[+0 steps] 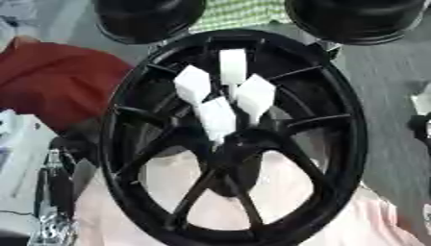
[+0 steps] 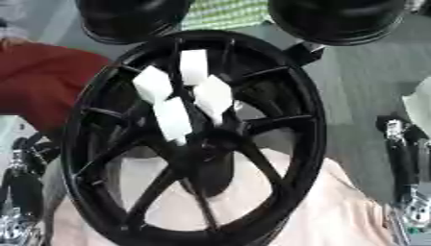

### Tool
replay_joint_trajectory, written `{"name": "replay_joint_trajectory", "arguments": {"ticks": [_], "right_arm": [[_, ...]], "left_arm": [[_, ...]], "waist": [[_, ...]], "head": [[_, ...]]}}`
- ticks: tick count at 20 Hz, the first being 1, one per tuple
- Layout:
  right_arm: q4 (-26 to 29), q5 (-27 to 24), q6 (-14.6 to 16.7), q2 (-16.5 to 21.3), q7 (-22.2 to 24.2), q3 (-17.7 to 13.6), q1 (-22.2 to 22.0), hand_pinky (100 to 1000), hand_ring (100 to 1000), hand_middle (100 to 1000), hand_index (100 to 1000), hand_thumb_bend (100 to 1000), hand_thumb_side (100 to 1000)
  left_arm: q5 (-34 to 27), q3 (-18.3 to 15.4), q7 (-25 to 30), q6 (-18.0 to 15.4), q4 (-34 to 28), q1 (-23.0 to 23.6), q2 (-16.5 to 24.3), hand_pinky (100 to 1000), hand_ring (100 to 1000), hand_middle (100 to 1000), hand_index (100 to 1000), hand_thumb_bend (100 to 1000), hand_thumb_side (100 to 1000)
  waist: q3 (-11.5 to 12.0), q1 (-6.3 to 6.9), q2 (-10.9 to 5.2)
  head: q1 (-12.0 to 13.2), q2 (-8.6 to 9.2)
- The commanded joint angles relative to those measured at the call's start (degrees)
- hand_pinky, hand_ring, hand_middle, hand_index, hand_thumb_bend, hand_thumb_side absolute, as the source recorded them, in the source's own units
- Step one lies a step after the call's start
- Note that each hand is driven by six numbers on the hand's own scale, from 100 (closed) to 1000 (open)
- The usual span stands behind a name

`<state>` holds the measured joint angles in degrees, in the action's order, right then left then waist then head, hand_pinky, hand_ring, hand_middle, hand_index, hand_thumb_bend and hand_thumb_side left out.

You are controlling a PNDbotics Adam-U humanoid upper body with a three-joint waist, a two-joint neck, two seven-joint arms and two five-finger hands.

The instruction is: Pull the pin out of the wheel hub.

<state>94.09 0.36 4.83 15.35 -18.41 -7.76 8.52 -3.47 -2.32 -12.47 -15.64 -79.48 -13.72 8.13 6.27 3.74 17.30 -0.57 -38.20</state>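
While the hub (image 1: 240,144) stands upright, white pins (image 1: 217,117) cluster above its centre. Your hands (image 2: 408,168) sit low left and right; you cannot tell their grip.

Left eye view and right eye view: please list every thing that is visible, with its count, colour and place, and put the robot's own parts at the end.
wheel hub: one, black, spoked, centre of view, filling most of it.
white blocks: four, white, clustered over the spokes just above the hub's centre; which is the pin cannot be told.
round objects: two, black, top edge, left and right.
checked surface: one, green and white, top centre between the round objects.
red cloth: one, red, left side.
pale cloth: one, pinkish, under the wheel hub, bottom.
floor: grey, right side.
left arm: black and silver, lower left; hand not seen.
right arm: black and silver, right edge; hand not seen.
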Motion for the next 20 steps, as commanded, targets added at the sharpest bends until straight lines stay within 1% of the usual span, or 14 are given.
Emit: {"name": "replay_joint_trajectory", "arguments": {"ticks": [1,7,12,16,17,19,20], "right_arm": [[0.6,0.2,0.2,0.7,0.1,-0.3,0.2,853,751,621,657,100,793],[1.4,0.1,0.4,1.0,0.0,-0.2,0.6,855,758,626,661,100,786],[5.1,-0.7,0.3,1.6,-0.6,-0.1,0.3,855,763,633,665,100,776],[6.1,-0.8,-0.4,1.7,-0.7,-0.1,0.1,855,763,633,665,100,776],[6.5,-0.6,-0.3,2.0,-0.6,0.1,0.0,853,764,633,667,100,753],[8.6,0.3,0.8,4.0,-1.2,0.5,-1.0,854,765,635,670,100,746],[9.8,0.3,1.0,5.2,-1.6,0.7,-1.6,854,766,636,671,100,743]], "left_arm": [[0.0,0.1,-0.1,0.0,-0.9,-0.5,1.4,838,671,622,875,178,1000],[-1.3,0.2,-0.7,0.1,-2.5,-1.1,2.0,842,676,629,880,191,1000],[-2.8,0.4,-1.0,1.2,-5.7,-1.9,3.5,843,681,634,883,186,1000],[-2.8,0.5,-1.1,1.8,-6.4,-1.9,3.6,843,681,634,883,186,1000],[-2.6,0.3,-1.2,1.7,-6.8,-2.3,4.0,848,694,645,890,181,1000],[-2.9,0.2,-1.9,1.1,-8.8,-3.4,6.0,852,707,655,898,180,1000],[-3.4,0.4,-2.3,1.3,-10.0,-3.6,7.2,855,715,661,904,179,1000]], "waist": [[0.1,-0.13,-0.59],[-0.1,-0.06,-0.05],[-0.5,-0.16,0.52],[-0.6,-0.19,0.57],[-0.8,-0.2,0.84],[-1.2,-0.19,1.41],[-1.3,-0.19,1.53]], "head": [[0.2,-0.13],[-0.5,-0.28],[-0.5,-0.22],[-0.5,-0.21],[-0.5,-0.35],[-0.6,-0.47],[-0.7,-0.59]]}}
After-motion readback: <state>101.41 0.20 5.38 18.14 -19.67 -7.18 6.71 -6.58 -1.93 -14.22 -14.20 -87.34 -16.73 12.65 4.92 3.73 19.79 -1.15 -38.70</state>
